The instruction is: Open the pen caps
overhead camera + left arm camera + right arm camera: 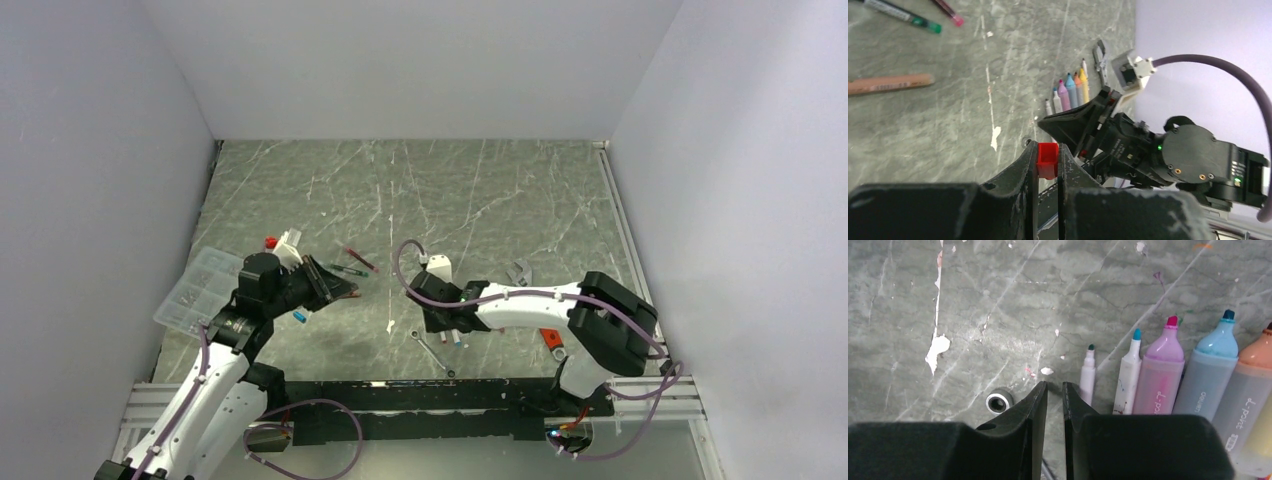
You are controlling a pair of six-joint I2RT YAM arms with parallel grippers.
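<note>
- Desk (480, 190): grey-green marbled top, lying under both my arms.
- Clear compartment box (195, 288): sitting at the desk's left edge, just outboard of my left gripper (1048, 146).
- Left gripper: I am clamping it on a red pen cap (1047, 161). The cap is sitting between the fingertips, raised above the desk.
- Right gripper (1054, 387): I am holding it low over the desk. Its jaws are standing only slightly apart, with nothing in the slit.
- Pink highlighter (1160, 375), blue highlighter (1210, 375) and orange highlighter (1250, 385): lying side by side and touching, to the right of my right gripper. Their bare tips are pointing away from it.
- Orange stick (890, 84), green-ended pen (898, 14) and red pen (948, 11): lying near my left gripper.
- Teal-tipped white marker (1129, 375): resting against the pink highlighter.
- Dark-tipped white marker (1088, 375): lying just beside my right gripper's right finger.
- Silver wrench (999, 401): its ring end is lying just left of my right gripper.
</note>
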